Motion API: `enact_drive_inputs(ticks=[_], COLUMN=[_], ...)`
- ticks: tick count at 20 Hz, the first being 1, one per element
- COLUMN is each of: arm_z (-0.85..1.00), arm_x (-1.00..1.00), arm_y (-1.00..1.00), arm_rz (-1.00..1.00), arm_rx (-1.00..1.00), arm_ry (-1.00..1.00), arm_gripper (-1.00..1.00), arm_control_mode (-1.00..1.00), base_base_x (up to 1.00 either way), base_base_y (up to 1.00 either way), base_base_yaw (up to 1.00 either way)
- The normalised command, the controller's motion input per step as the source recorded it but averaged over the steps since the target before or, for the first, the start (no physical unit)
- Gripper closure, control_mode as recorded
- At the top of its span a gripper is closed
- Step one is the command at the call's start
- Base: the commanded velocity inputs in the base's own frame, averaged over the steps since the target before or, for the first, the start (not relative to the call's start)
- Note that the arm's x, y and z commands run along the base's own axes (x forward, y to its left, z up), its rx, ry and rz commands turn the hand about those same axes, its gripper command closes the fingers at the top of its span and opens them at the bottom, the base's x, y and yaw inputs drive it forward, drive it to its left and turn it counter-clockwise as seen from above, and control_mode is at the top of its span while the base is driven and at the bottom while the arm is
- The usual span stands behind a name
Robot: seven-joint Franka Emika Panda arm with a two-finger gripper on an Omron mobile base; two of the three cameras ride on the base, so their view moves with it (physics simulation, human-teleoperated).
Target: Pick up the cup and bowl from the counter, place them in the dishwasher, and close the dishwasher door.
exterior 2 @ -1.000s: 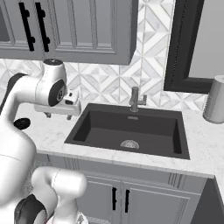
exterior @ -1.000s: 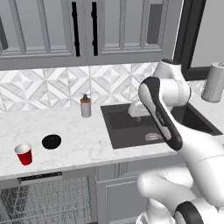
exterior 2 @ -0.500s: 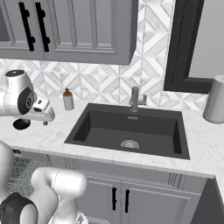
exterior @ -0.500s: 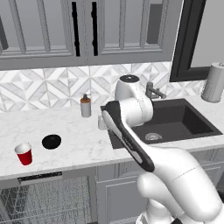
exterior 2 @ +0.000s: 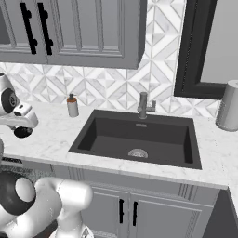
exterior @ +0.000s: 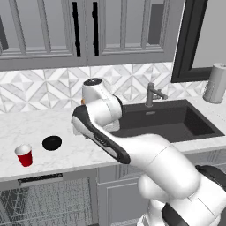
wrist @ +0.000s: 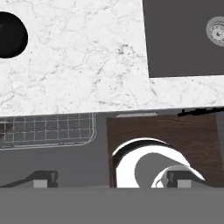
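The arm reaches out over the counter (exterior: pixel 66 123), its hand hanging above the white marble between the bowl (exterior: pixel 52 142) and the sink (exterior: pixel 172 122). In the hand view the gripper (wrist: pixel 111 178) looks straight down, and its 2 dark fingertips (wrist: pixel 43 178) stand wide apart at the bottom of the picture, nothing between them. That is a fully spread jaw, holding nothing.

The black bowl sits upright on the marble, left of the hand in the left base view and apart from it. In the hand view it shows as a dark round at the top left corner (wrist: pixel 11 35), cut by the edge. From the right base view most of it shows under the white hand (exterior 2: pixel 22 132).

The red cup (exterior: pixel 24 155) stands upright near the counter's front edge, just left of the bowl and a little nearer the camera, not touching it.

Below the counter edge the dishwasher (exterior: pixel 48 201) stands open, its grey wire rack in plain sight; the hand view catches that rack too (wrist: pixel 48 130), right under the marble's lip.

Further back, a soap dispenser (exterior 2: pixel 72 106) stands by the tiled wall, left of the faucet (exterior 2: pixel 144 105). A grey canister (exterior 2: pixel 228 106) stands at the far right of the counter.
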Motion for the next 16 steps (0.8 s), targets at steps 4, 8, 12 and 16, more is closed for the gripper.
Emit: enact_drive_inputs(ticks=[4,8,12,16], arm_z=[-0.20,-0.36,-0.45,-0.24], arm_x=[0.32,0.31,0.42,0.27], arm_y=[0.75,0.78,0.98,0.80], arm_rz=[-0.02,-0.01,-0.05,-0.06], arm_rx=[-0.02,0.00,0.00,0.00], arm_ry=[0.07,0.01,0.00,0.00], arm_gripper=[-1.00,-1.00,-1.00,-1.00], arm_control_mode=[-1.00,-1.00,-1.00,-1.00], base_base_x=[0.00,0.00,0.00,0.00], base_base_y=[0.00,0.00,0.00,0.00], base_base_yaw=[0.00,0.00,0.00,0.00])
